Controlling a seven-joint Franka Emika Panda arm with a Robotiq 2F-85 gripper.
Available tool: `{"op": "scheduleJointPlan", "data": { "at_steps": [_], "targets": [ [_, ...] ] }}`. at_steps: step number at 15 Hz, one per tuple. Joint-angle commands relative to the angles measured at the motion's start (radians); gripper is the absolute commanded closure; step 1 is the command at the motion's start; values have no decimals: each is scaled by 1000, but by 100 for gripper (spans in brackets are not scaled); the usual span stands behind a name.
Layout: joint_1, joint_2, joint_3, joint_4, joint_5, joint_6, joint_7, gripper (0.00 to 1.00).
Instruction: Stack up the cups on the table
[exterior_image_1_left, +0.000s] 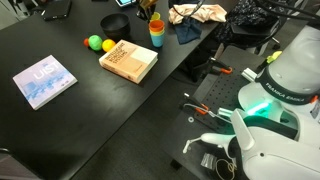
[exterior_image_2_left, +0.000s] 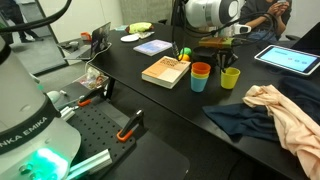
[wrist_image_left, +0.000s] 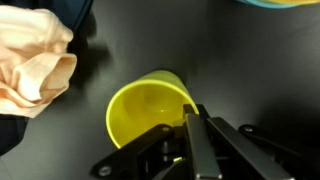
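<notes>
A yellow cup (wrist_image_left: 145, 112) stands upright on the black table (wrist_image_left: 250, 60), filling the middle of the wrist view. My gripper (wrist_image_left: 189, 113) is shut on the yellow cup, with the cup's right-hand wall pinched between the two black fingers. In an exterior view the same cup (exterior_image_2_left: 230, 77) stands under the gripper (exterior_image_2_left: 228, 58), just right of an orange cup nested in a blue cup (exterior_image_2_left: 201, 76). From the opposite side the cups (exterior_image_1_left: 157, 33) show as one tight cluster toward the back of the table.
A brown book (exterior_image_2_left: 166, 71) lies left of the cups, with a yellow and a green ball (exterior_image_1_left: 95, 43) beyond it. A blue booklet (exterior_image_1_left: 45, 80), a black bowl (exterior_image_1_left: 117, 23), a tablet (exterior_image_2_left: 290, 60), and peach (exterior_image_2_left: 280, 110) and dark blue (exterior_image_2_left: 235, 120) cloths lie around.
</notes>
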Motion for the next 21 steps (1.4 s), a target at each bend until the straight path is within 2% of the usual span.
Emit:
{"op": "scheduleJointPlan", "data": {
  "at_steps": [1, 12, 16, 21],
  "targets": [
    [3, -27, -11, -26, 14, -41, -11, 99],
    [74, -138, -91, -56, -75, -193, 64, 99],
    [94, -238, -87, -97, -94, -204, 101, 99],
    [121, -400, -61, -201, -101, -254, 126, 99]
  ]
}}
